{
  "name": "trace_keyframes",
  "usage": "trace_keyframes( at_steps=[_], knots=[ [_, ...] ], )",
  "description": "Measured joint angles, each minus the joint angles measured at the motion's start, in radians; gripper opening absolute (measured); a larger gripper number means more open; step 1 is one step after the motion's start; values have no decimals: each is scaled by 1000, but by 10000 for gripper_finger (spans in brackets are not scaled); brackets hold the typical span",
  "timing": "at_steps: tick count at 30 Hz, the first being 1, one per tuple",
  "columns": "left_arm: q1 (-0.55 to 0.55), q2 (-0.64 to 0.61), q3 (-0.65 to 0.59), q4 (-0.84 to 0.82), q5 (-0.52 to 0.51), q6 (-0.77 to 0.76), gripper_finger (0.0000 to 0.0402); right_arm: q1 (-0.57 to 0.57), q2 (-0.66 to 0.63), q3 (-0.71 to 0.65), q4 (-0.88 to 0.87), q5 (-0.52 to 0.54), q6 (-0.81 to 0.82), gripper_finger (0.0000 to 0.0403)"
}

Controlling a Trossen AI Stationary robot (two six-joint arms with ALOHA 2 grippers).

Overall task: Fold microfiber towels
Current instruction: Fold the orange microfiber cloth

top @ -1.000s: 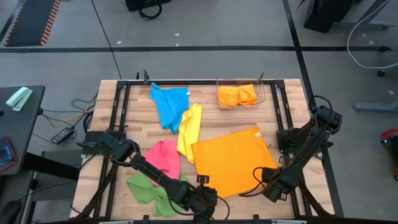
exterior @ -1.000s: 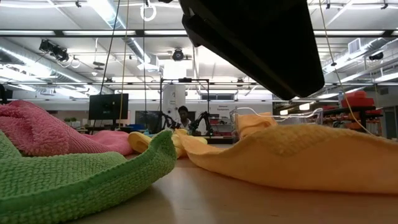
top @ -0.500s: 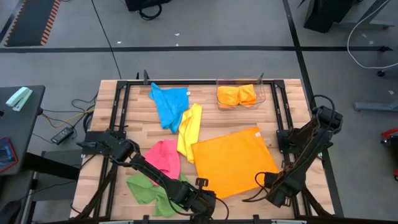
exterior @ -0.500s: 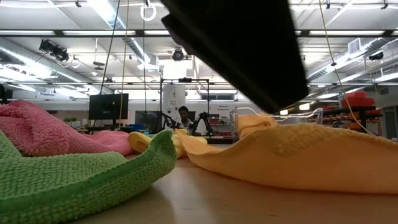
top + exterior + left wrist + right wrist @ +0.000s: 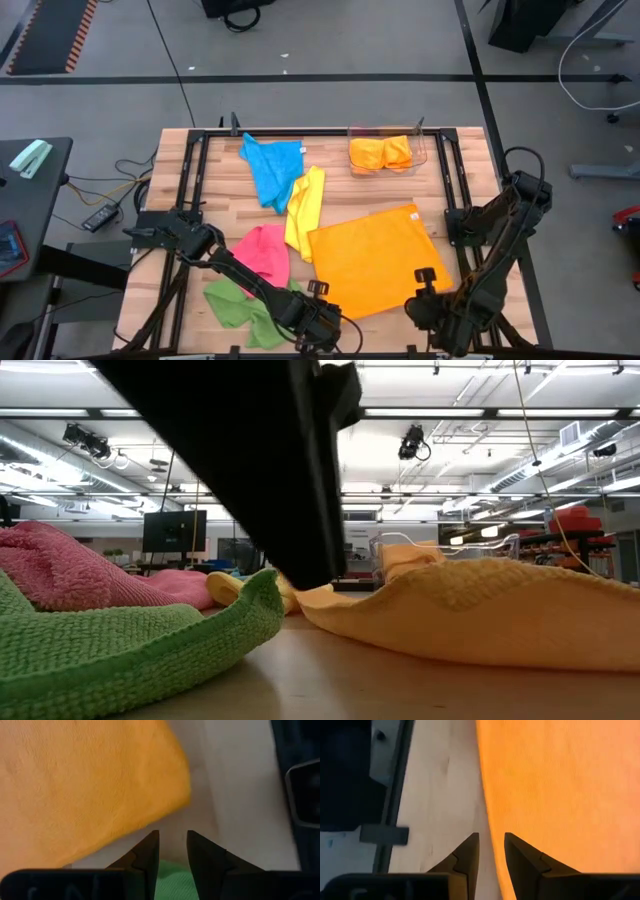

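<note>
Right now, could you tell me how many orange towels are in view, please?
2: a large orange towel lies spread flat between the grippers; another orange towel sits bunched in the clear bin. More may be hidden.

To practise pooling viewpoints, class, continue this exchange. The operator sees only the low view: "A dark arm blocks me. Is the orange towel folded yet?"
Observer: No. The orange towel lies spread flat.
Operator: Where is the left gripper?
Observer: The left gripper is just off a towel corner, above the green towel, jaws slightly apart and empty.
Operator: And the right?
Observer: The right gripper lines up with the orange towel's side edge, jaws slightly apart and empty.
</note>
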Motion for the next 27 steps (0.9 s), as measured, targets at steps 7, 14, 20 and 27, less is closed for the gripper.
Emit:
trace_keyframes(
  at_steps=[7, 14, 20, 27],
  knots=[
    [-17, 0, 0, -11, -141, 99, 108, 0, 0, -31, 55, 21, -36, 103],
    [-35, 16, -3, 3, -185, 204, 108, 0, 0, -74, 56, 21, -3, 104],
    [-31, 43, -8, -26, -309, 276, 108, 0, 0, -99, 88, 21, -6, 104],
    [-24, 42, -6, -30, -308, 316, 108, 0, 1, -103, 101, 21, -8, 104]
  ],
)
